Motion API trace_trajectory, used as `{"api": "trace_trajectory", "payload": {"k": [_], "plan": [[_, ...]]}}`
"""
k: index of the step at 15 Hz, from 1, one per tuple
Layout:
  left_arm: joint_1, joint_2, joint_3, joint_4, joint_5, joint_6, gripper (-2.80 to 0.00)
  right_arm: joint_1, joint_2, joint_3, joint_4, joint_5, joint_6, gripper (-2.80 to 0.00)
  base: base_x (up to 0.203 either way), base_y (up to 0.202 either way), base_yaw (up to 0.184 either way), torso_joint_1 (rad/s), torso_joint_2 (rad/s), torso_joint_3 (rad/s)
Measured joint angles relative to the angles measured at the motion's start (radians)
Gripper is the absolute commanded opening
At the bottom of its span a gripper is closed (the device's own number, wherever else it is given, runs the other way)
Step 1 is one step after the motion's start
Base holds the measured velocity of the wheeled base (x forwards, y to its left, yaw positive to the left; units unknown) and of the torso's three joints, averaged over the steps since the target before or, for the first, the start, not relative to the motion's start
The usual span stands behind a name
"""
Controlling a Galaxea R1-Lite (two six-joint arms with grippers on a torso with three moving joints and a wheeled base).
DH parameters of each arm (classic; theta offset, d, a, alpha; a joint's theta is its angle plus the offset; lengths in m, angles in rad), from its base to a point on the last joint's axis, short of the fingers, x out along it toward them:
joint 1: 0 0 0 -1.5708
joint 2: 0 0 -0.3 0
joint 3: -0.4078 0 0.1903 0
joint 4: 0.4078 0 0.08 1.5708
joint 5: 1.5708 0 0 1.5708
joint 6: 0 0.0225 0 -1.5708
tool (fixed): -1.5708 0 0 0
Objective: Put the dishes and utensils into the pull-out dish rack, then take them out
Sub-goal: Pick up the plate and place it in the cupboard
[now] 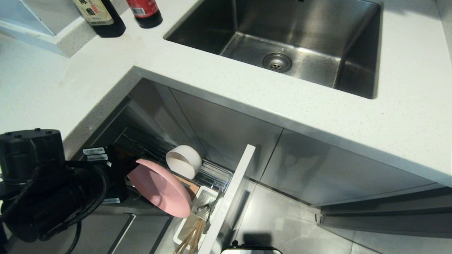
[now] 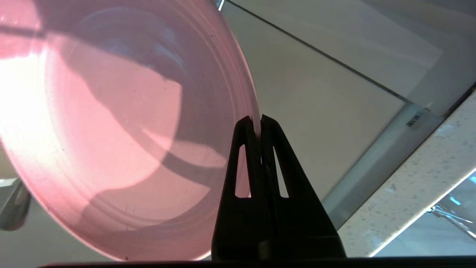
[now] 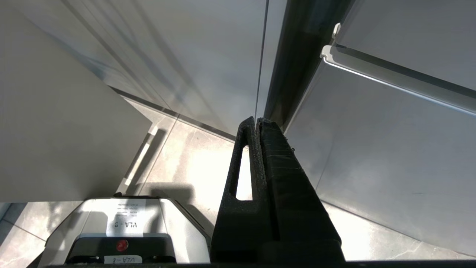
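White speckled countertop [image 1: 247, 95] is framing a steel sink [image 1: 289, 42] above grey cabinet fronts. Below, the left gripper [image 2: 256, 121] is pinching the pink plate [image 1: 160, 188] by its rim, tilted over the pull-out dish rack [image 1: 215, 174], beside the cream bowl [image 1: 183, 161]. Right gripper [image 3: 256, 123] is hanging closed, empty.
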Motion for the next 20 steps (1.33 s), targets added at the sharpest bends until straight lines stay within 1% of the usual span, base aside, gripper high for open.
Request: {"api": "trace_trajectory", "payload": {"k": [2, 5, 6, 9, 15, 16, 18, 20], "plan": [[-0.004, -0.009, 0.001, 0.009, -0.008, 0.029, -2.8, 0.0, 0.0, 0.0, 0.0, 0.0, 0.0, -2.8, 0.0, 0.0, 0.0, 0.0, 0.0, 0.0], [-0.012, -0.027, 0.001, 0.016, -0.022, 0.036, -2.8, 0.0, 0.0, 0.0, 0.0, 0.0, 0.0, -2.8, 0.0, 0.0, 0.0, 0.0, 0.0, 0.0], [-0.017, -0.037, 0.001, 0.036, -0.035, 0.041, -2.8, 0.0, 0.0, 0.0, 0.0, 0.0, 0.0, -2.8, 0.0, 0.0, 0.0, 0.0, 0.0, 0.0], [-0.036, -0.076, 0.006, 0.132, -0.111, 0.068, -2.8, 0.0, 0.0, 0.0, 0.0, 0.0, 0.0, -2.8, 0.0, 0.0, 0.0, 0.0, 0.0, 0.0], [-0.042, -0.132, 0.015, 0.131, -0.148, 0.078, -2.8, 0.0, 0.0, 0.0, 0.0, 0.0, 0.0, -2.8, 0.0, 0.0, 0.0, 0.0, 0.0, 0.0], [-0.042, -0.14, 0.017, 0.128, -0.16, 0.085, -2.8, 0.0, 0.0, 0.0, 0.0, 0.0, 0.0, -2.8, 0.0, 0.0, 0.0, 0.0, 0.0, 0.0], [-0.038, -0.156, 0.029, 0.123, -0.21, 0.112, -2.8, 0.0, 0.0, 0.0, 0.0, 0.0, 0.0, -2.8, 0.0, 0.0, 0.0, 0.0, 0.0, 0.0], [-0.028, -0.164, 0.049, 0.085, -0.219, 0.114, -2.8, 0.0, 0.0, 0.0, 0.0, 0.0, 0.0, -2.8, 0.0, 0.0, 0.0, 0.0, 0.0, 0.0]]}}
